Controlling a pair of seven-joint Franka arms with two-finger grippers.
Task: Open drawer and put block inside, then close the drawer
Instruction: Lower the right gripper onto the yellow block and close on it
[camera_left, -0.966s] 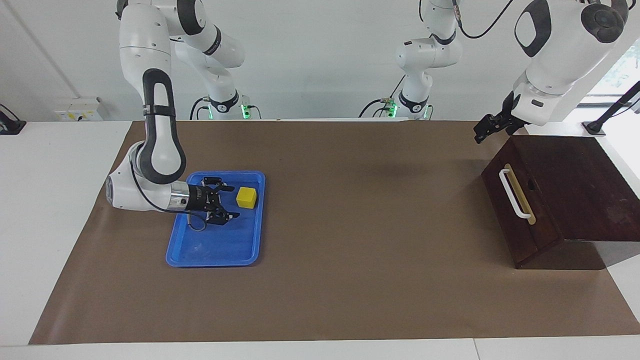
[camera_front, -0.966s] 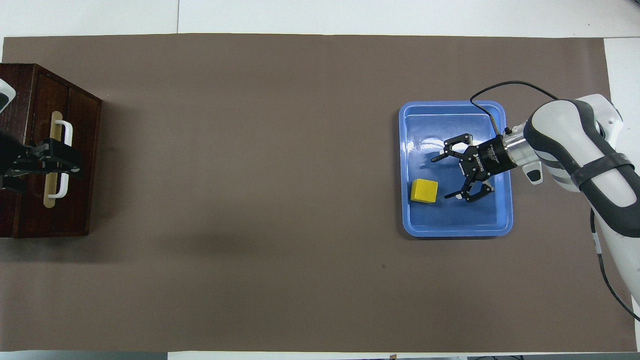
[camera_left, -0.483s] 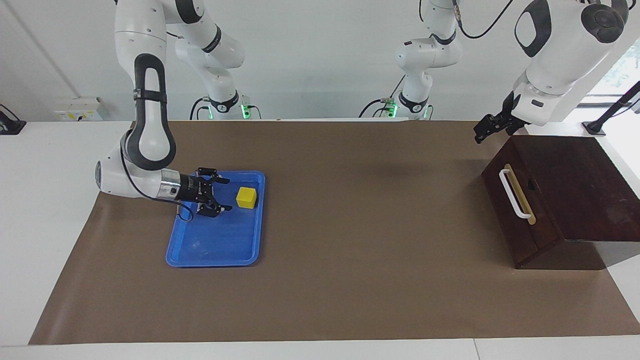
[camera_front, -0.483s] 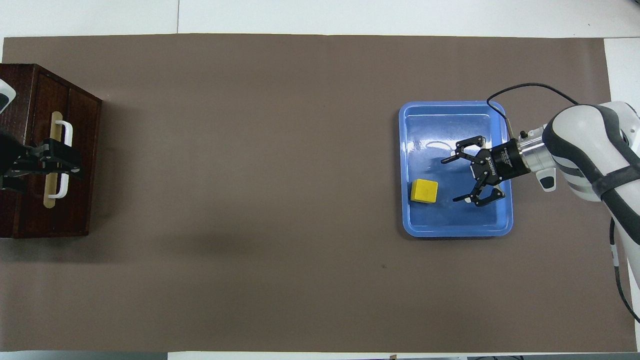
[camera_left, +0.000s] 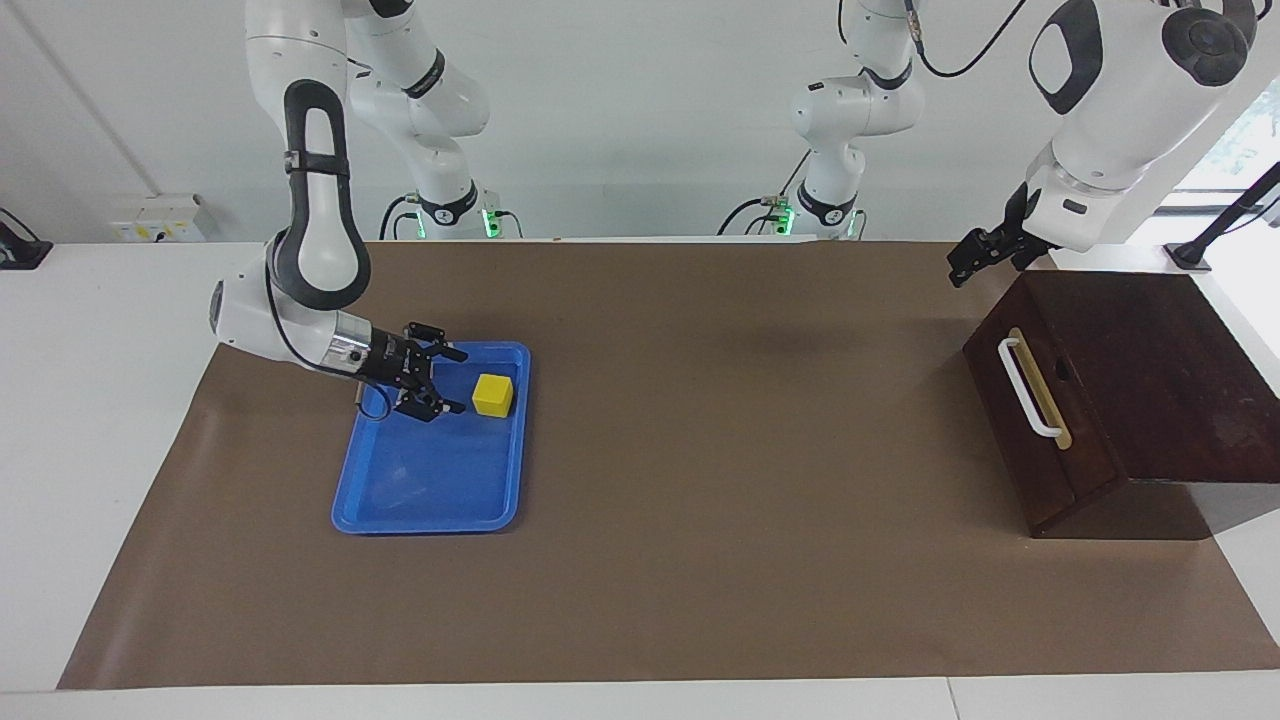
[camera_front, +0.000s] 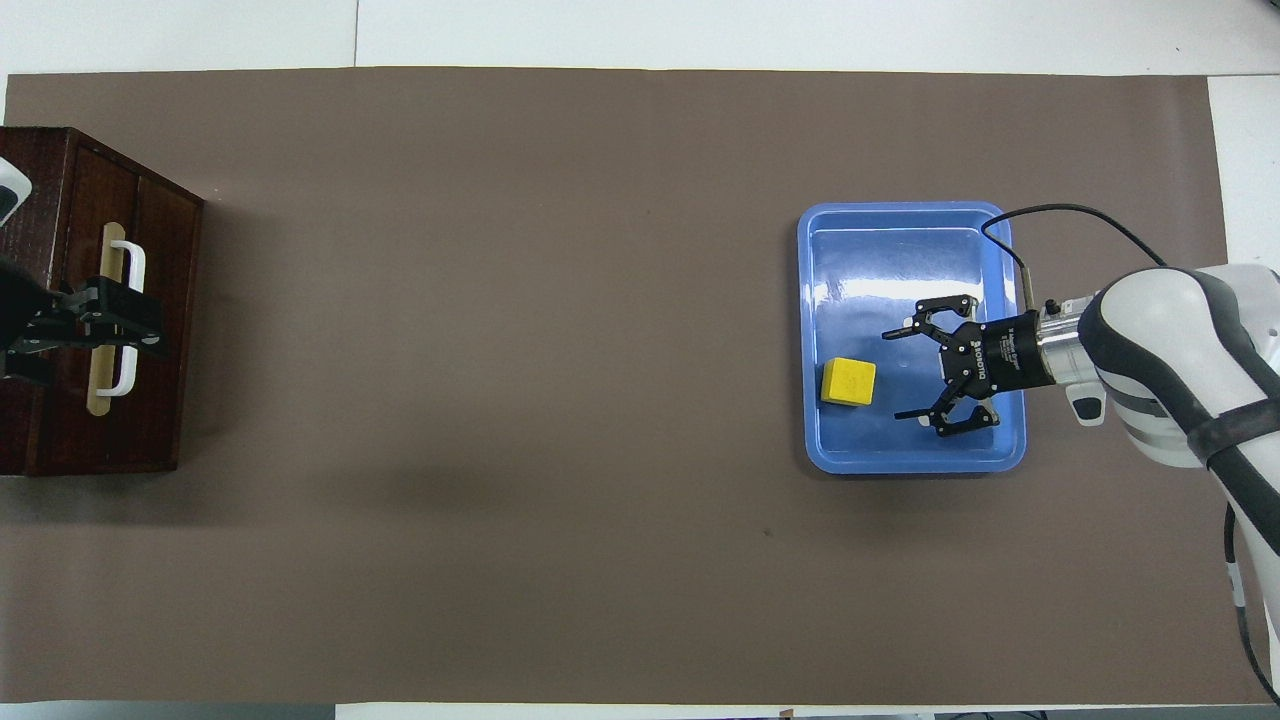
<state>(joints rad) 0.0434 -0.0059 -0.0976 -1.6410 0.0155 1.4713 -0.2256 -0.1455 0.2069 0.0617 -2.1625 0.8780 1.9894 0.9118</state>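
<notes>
My worktop carries a matt brown paper sheet (camera_left: 700, 450), a glossy blue plastic rectangular tray (camera_left: 430, 505) and a dark polished wooden box (camera_left: 1150, 370).

A shallow blue tray (camera_left: 400, 505) lies flat on the brown mat (camera_left: 700, 560) toward the right arm's end of the table, the mat covering most of the white tabletop (camera_left: 90, 420).
</notes>
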